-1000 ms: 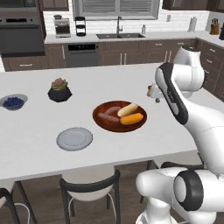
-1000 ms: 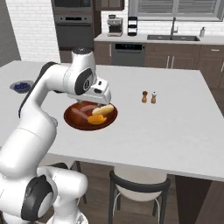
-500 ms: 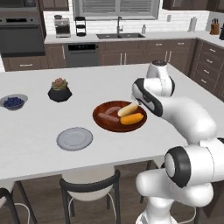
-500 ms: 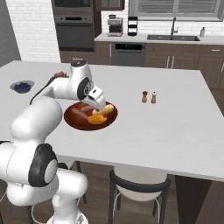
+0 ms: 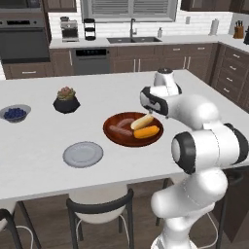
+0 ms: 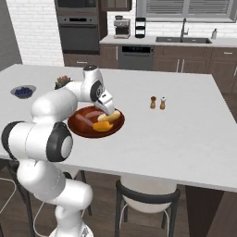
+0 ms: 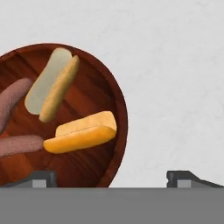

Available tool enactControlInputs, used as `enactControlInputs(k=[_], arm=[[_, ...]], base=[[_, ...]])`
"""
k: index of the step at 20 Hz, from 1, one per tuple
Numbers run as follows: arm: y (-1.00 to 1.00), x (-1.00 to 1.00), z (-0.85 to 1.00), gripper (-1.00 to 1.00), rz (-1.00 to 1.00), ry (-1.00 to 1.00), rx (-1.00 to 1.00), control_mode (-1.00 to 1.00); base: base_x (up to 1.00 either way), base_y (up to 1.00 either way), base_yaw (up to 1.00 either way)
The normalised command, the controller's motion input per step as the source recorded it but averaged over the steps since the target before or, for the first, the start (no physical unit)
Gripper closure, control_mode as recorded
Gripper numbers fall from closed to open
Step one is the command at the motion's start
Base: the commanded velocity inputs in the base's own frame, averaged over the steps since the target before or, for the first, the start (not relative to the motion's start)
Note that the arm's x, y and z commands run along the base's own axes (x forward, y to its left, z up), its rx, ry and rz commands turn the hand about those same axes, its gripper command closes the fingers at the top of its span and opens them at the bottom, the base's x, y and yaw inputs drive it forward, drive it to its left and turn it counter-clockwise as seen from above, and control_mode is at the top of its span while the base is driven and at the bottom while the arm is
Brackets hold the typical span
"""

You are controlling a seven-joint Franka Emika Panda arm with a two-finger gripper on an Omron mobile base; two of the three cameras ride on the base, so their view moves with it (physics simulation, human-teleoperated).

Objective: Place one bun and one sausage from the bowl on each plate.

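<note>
The claw point(image 7: 109, 177) hung wide open over the bowl's point(image 7: 119, 113) rim. The golden bun point(image 7: 83, 132) lay inward of it, long axis crosswise to the fingers, so the claw probably needed to shift bowlward.

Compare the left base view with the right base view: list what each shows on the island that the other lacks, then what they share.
Left base view alone: the light grey plate in front of the bowl.
Right base view alone: two small shakers standing to the right of the bowl.
Both: the wooden bowl holding two buns and two sausages, the blueberry bowl, the plant pot, and the arm reaching down at the wooden bowl's edge.
</note>
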Motion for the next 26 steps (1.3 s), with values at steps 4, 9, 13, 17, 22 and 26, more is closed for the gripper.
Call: enactControlInputs(k=[4, 9, 13, 17, 22, 26], arm=[[0.0, 0.36, -0.49, -1.0, -0.06, 0.2, 0.0, -1.0], [0.0, 0.39, -0.42, -1.0, -0.08, 0.02, 0.05, -1.0], [0.0, 0.36, -0.32, -1.0, -0.06, -0.02, 0.04, -1.0], [0.01, 0.45, -0.29, -1.0, -0.04, 0.0, 0.0, -1.0], [0.09, 0.45, -0.12, -1.0, -0.04, -0.01, 0.0, -1.0], [0.0, 0.25, -0.25, -1.0, -0.02, 0.0, 0.0, -1.0]], base=[[0.0, 0.0, 0.0], [0.0, 0.0, 0.0], [0.0, 0.0, 0.0], [0.0, 0.0, 0.0], [0.0, 0.0, 0.0], [0.0, 0.0, 0.0]])
